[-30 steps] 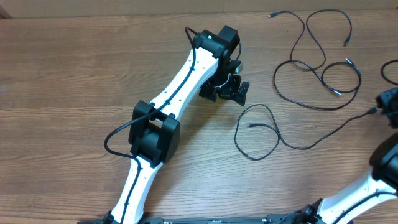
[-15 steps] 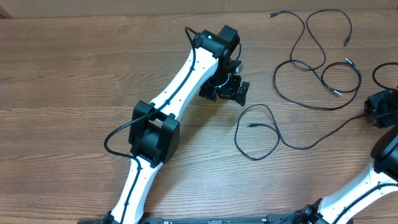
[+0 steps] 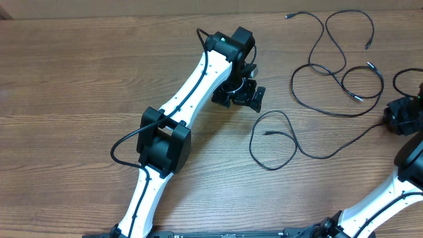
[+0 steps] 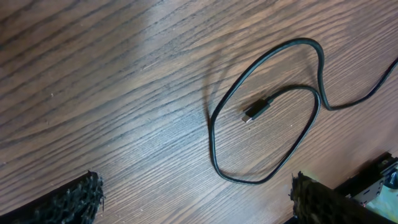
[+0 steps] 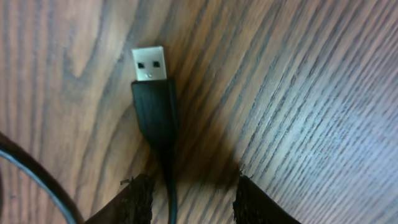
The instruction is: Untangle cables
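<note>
At the bottom of the right wrist frame, item one: my right gripper (image 5: pixel 196 202) stands part open astride the cord just behind a USB plug (image 5: pixel 151 93), a gap showing beside the cord, nothing clamped that I can see. Centre of the overhead frame, item two: left gripper (image 4: pixel 196 205), jaws wide, empty, above a cable loop (image 4: pixel 267 112); the other cables (image 3: pixel 337 63) lie upper right. Risk: the cord sits off-centre near one finger and may slip out, and a hard pull could cinch the loop.

Wooden table (image 3: pixel 66 79), black cables (image 4: pixel 255 111), perhaps three
</note>
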Controlling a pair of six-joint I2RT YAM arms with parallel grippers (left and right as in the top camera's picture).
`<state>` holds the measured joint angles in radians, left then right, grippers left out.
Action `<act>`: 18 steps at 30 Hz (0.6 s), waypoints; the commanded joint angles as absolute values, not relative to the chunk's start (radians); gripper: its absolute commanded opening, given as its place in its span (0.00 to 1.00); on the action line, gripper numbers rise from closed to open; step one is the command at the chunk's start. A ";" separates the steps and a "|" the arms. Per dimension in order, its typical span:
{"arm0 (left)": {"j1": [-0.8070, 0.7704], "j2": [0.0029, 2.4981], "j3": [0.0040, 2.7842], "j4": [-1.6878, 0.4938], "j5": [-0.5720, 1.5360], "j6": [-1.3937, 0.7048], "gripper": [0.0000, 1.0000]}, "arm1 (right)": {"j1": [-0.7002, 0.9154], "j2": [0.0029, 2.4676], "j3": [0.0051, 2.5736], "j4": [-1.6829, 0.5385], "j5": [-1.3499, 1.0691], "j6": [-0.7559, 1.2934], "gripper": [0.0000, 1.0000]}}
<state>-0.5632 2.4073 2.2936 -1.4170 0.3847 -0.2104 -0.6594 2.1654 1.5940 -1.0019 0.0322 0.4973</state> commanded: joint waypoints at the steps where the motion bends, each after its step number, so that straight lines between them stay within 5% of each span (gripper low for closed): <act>1: -0.570 2.398 2.321 -1.414 0.382 -0.210 0.99 | -0.657 2.172 1.559 -0.980 0.031 0.496 0.43; 6: -0.570 2.398 2.321 -1.418 0.382 -0.210 0.99 | -0.657 2.172 1.529 -0.951 0.031 0.496 0.41; 12: -0.577 2.398 2.321 -1.414 0.382 -0.210 0.99 | -0.657 2.172 1.536 -0.963 0.028 0.495 0.23; 15: -0.576 2.398 2.321 -1.415 0.382 -0.210 0.99 | -0.664 2.172 1.576 -1.003 0.027 0.496 0.06; 18: -0.576 2.398 2.321 -1.416 0.382 -0.210 0.99 | -0.665 2.171 1.639 -1.062 0.027 0.496 0.04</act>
